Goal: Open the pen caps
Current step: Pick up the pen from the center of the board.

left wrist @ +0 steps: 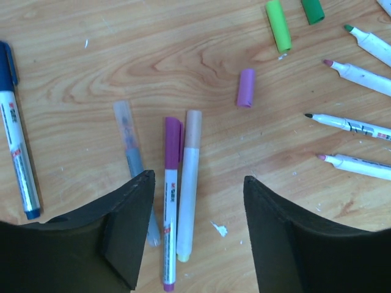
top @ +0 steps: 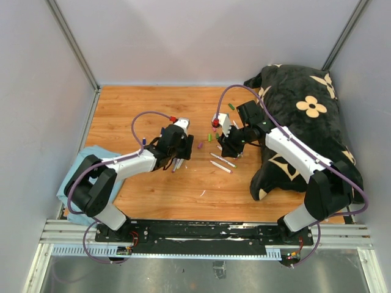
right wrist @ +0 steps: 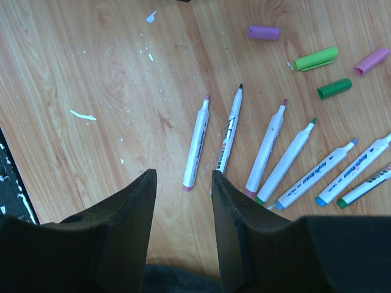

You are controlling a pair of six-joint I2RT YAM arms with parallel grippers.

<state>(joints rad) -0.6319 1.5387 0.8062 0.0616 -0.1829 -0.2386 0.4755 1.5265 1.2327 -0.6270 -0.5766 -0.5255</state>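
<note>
Table: the light wooden table top (top: 134,110) carries everything; my bases are bolted at its near edge.
Cushion: a black plush cushion with cream flowers (top: 305,134) is slumped along the right edge, up into the far right corner.
Left gripper: my left gripper (left wrist: 197,183) hangs over mid-table with its jaws well apart and empty; two capped pens lie on the wood under the gap.
Right gripper: my right gripper (right wrist: 183,177) hangs closer to the right edge, jaws apart by a narrower gap and holding nothing, above a fan of uncapped white pens (right wrist: 269,149).
Capped pens: a white purple-capped pen (left wrist: 171,207) lies against a peach-capped pen (left wrist: 190,183); a navy-capped pen (left wrist: 17,152) lies further toward the left edge.
Caps to pull: the purple cap (left wrist: 173,137), peach cap (left wrist: 193,128) and navy cap (left wrist: 7,64), all pointing at the far edge.
Loose caps: light green cap (left wrist: 278,24), dark green cap (left wrist: 313,10) and lilac cap (left wrist: 245,88), already off, toward the far edge.
Handling: I judge these light, stiff and slick, likely to roll. I'd pinch the barrel mid-length with one hand, the cap across its width with the other, and pull straight.
</note>
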